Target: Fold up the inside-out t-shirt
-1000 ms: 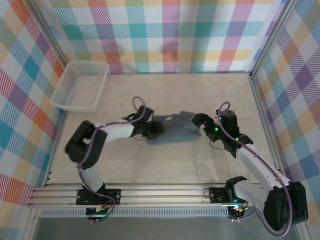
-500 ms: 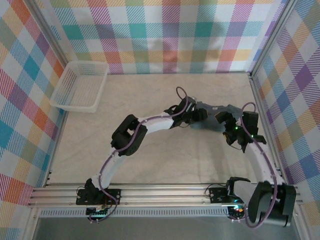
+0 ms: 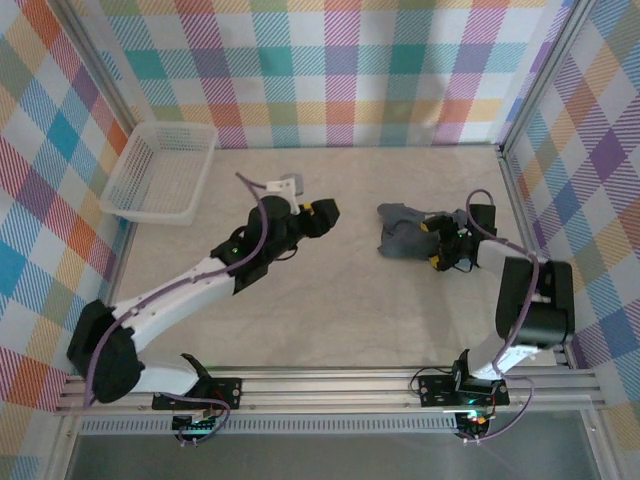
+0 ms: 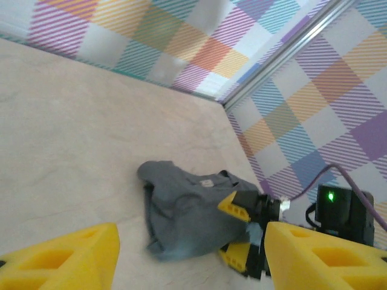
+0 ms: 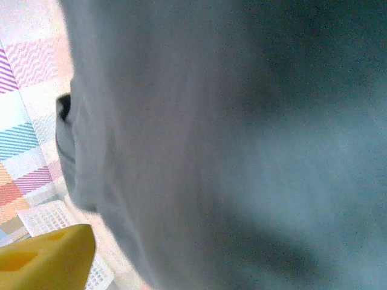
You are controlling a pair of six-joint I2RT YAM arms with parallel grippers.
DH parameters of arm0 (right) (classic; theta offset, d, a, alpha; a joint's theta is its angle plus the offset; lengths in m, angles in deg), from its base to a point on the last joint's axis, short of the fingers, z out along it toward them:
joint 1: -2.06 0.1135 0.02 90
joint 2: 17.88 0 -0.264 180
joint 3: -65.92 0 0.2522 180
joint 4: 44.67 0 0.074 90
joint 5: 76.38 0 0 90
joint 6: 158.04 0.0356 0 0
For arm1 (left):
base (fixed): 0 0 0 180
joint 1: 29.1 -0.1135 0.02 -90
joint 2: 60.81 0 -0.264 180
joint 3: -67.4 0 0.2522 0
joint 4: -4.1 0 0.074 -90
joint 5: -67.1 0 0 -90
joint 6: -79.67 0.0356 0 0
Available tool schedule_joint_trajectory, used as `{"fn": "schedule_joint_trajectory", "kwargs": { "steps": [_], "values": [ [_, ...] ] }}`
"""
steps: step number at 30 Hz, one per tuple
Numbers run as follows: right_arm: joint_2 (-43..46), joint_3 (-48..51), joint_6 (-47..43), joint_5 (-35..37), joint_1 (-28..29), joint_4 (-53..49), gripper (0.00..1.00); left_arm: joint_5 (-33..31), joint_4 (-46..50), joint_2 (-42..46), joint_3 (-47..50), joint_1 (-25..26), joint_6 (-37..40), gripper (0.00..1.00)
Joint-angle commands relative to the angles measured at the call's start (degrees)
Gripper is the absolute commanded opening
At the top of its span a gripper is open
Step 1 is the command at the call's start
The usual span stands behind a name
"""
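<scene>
At 3 o'clock on the desk, the inside-out t-shirt lies bunched; the right gripper, jaws apart, straddles its edge; the left gripper gapes empty at its 9 o'clock.

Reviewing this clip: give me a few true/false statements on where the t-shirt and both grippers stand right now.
1. The t-shirt lies in the white basket. False: it lies on the table at the right; the basket stands at the far left.
2. The left gripper has its fingers apart with nothing between them. True.
3. The t-shirt is spread flat. False: it is bunched in a crumpled heap.
4. The right gripper has a finger on either side of the t-shirt's edge. True.
5. The left gripper touches the t-shirt. False: bare table lies between them.
</scene>
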Motion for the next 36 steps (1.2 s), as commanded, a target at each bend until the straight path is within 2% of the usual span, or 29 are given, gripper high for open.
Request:
{"fn": "schedule_joint_trajectory", "kwargs": {
  "steps": [1, 7, 11, 14, 21, 24, 26, 29, 33, 35, 36],
  "values": [
    [-4.7, -3.2, 8.8, 0.5, 0.8, 6.7, 0.8, -6.4, 6.3, 3.7, 6.6, 0.3, 1.0, 0.64],
    [-11.0, -10.4, 11.9, 9.0, -0.1, 3.9, 0.76, -10.8, 10.9, 10.7, 11.4, -0.3, -0.8, 0.63],
    [-17.7, -18.0, 14.1, 10.5, -2.4, 3.7, 0.75, -13.1, 14.1, 14.2, 12.5, -0.9, -0.7, 0.62],
    [-23.8, -26.3, 15.3, 10.8, -3.2, 3.7, 0.75, -14.4, 16.0, 16.9, 13.8, -1.5, -0.8, 0.62],
    [-39.2, -52.8, 16.9, 11.2, -5.1, -4.9, 0.75, -17.8, 22.4, 24.0, 16.5, -2.8, -1.2, 0.62],
    [-45.5, -65.0, 14.7, 8.9, -6.1, -10.4, 0.77, -19.3, 23.7, 25.8, 17.3, -3.7, -1.2, 0.62],
    [-46.6, -68.4, 12.9, 6.4, -6.5, -11.7, 0.78, -21.3, 27.3, 26.3, 17.0, -4.3, -0.7, 0.63],
    [-40.6, -63.8, 6.8, 4.7, -7.1, -12.4, 0.82, -26.4, 30.1, 26.4, 16.3, -5.4, 1.2, 0.64],
    [-21.3, -41.7, -2.8, 3.5, -8.0, -7.4, 1.0, -31.4, 27.7, 28.0, 18.9, -8.9, 8.7, 0.68],
    [-11.3, -32.5, -10.8, 4.4, -7.9, -9.6, 1.0, -30.5, 22.9, 29.0, 21.9, -12.7, 13.7, 0.71],
    [-6.0, -27.7, -15.7, 5.5, -7.8, -10.7, 1.0, -29.0, 20.5, 29.1, 23.5, -15.3, 16.4, 0.79]
  ]
}}
